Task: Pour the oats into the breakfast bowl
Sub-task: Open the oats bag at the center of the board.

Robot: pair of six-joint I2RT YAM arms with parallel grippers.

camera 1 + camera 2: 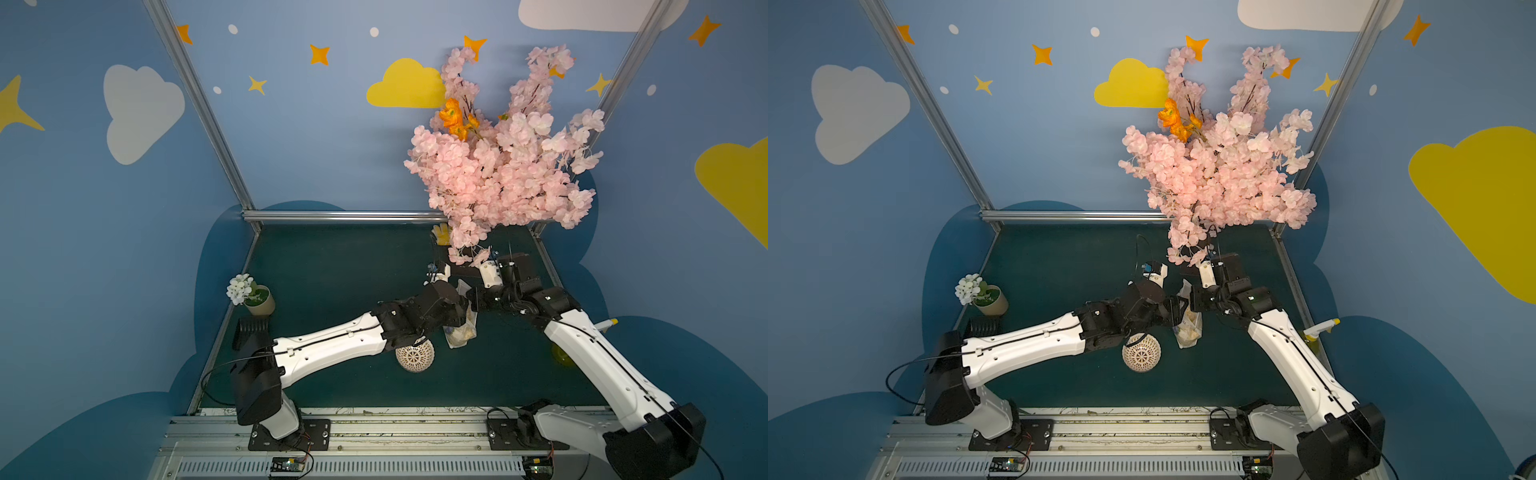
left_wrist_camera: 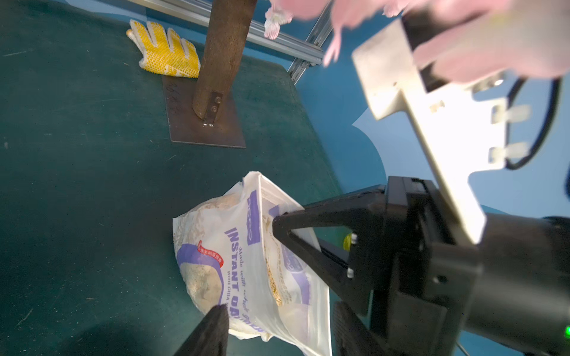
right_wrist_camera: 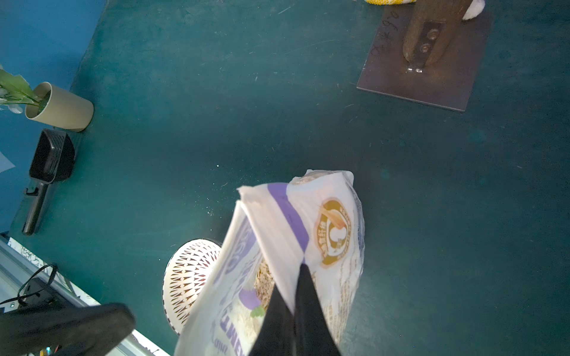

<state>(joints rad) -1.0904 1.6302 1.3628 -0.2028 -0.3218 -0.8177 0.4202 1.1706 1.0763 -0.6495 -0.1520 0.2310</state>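
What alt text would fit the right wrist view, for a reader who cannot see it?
The right gripper is shut on an edge of the bag of oats, white with purple print, above a dark green table. The white lattice bowl shows partly behind the bag; a beige pot stands further off.

Dark green table, mat-like top with scuffs. On it:
- White lattice bowl near the front middle, a few pale crumbs on the mat close by.
- Beige pot with white flowers at the left edge, black scoop just in front of it.
- Rusty metal plate with a brown post far right, yellow glove lying flat behind it.
- Spray bottle at the right edge, partly hidden.
- Oats bag just beside the bowl; can't tell if its bottom touches the table.
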